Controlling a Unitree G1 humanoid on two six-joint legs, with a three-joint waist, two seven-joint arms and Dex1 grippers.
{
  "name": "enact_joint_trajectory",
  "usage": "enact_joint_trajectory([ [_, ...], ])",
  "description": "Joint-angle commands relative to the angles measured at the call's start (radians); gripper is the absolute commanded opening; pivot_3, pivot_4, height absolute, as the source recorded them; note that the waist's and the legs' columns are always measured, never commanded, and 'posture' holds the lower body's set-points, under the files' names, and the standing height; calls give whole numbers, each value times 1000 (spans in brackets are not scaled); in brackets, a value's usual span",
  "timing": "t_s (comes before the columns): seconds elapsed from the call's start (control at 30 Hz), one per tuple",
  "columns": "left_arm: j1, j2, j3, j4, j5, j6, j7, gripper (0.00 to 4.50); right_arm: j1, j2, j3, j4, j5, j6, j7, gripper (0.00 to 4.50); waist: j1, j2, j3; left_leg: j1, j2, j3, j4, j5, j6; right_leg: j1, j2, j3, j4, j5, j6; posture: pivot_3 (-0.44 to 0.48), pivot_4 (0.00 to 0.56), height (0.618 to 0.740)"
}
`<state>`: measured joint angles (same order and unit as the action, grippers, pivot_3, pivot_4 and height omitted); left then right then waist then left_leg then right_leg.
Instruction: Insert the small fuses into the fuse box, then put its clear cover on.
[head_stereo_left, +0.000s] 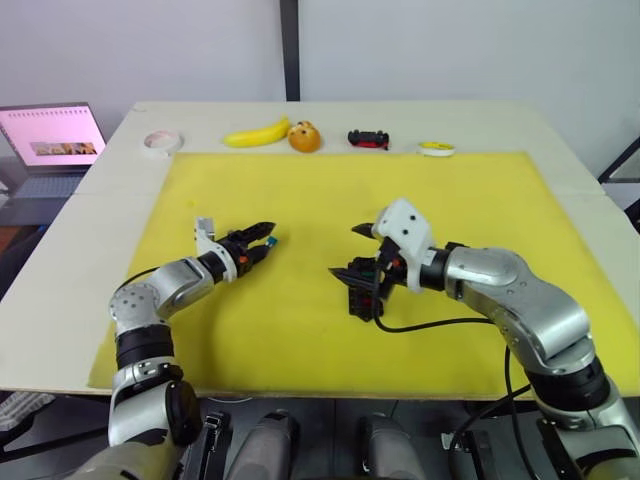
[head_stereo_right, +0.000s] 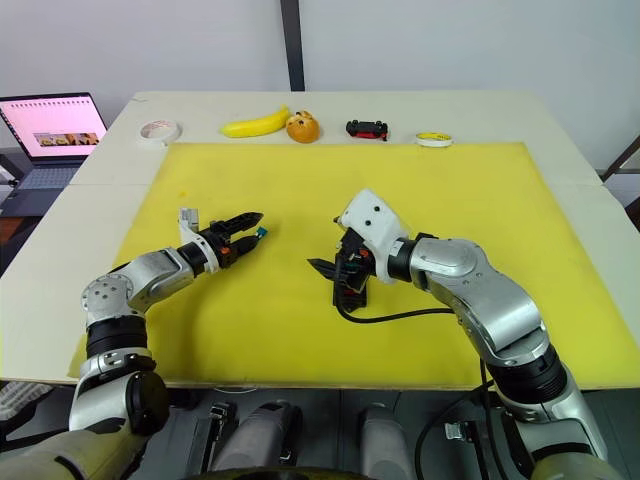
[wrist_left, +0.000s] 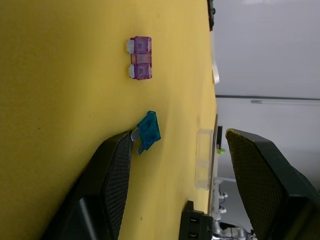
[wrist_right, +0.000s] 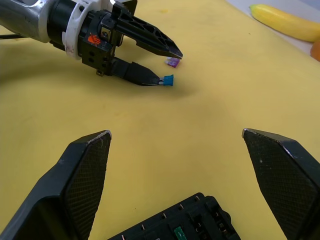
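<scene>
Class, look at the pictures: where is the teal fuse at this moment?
The teal fuse lies on the yellow mat at the left pincer, touching one fingertip, with the purple fuse just beyond.

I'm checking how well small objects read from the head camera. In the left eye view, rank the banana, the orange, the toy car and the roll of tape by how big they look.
Largest to smallest:
1. banana
2. toy car
3. roll of tape and orange, too alike to rank.

arms: silver-grey metal shells, black joint bands
left gripper (head_stereo_left: 262, 241): black fingers, mesh-textured pads, white wrist collar
right gripper (wrist_right: 180, 165): black fingers, white wrist housing
cable: black, lower right
</scene>
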<state>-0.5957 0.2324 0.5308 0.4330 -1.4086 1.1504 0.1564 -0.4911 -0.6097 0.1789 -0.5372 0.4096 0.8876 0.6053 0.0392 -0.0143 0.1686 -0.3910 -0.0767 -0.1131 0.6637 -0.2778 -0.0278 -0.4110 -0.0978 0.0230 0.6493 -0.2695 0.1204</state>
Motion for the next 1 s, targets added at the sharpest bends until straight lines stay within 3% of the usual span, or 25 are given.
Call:
enact_joint_trajectory([
  [0.03,16,-16,5,36,22,-2,6,3134,-13,-1,-32,-28,12,-4,3,4500,0,0,0,0,0,0,0,0,0,0,0,0,0,0,0,0,150,740],
  [0.13,15,-13,3,39,37,-3,-6,3134,-16,-2,-32,-23,11,-5,6,4500,0,0,0,0,0,0,0,0,0,0,0,0,0,0,0,0,150,740],
  [0.27,22,-9,-4,49,72,-8,-34,1393,-15,-3,-34,-20,14,-4,8,4500,-3,0,0,0,0,0,0,0,0,0,0,0,0,0,0,0,150,740],
  [1.0,8,-29,17,59,123,-1,-25,1393,-14,-6,-47,-16,17,4,13,4500,-3,1,-1,0,1,0,-1,-1,1,0,0,0,-1,0,0,0,150,740],
])
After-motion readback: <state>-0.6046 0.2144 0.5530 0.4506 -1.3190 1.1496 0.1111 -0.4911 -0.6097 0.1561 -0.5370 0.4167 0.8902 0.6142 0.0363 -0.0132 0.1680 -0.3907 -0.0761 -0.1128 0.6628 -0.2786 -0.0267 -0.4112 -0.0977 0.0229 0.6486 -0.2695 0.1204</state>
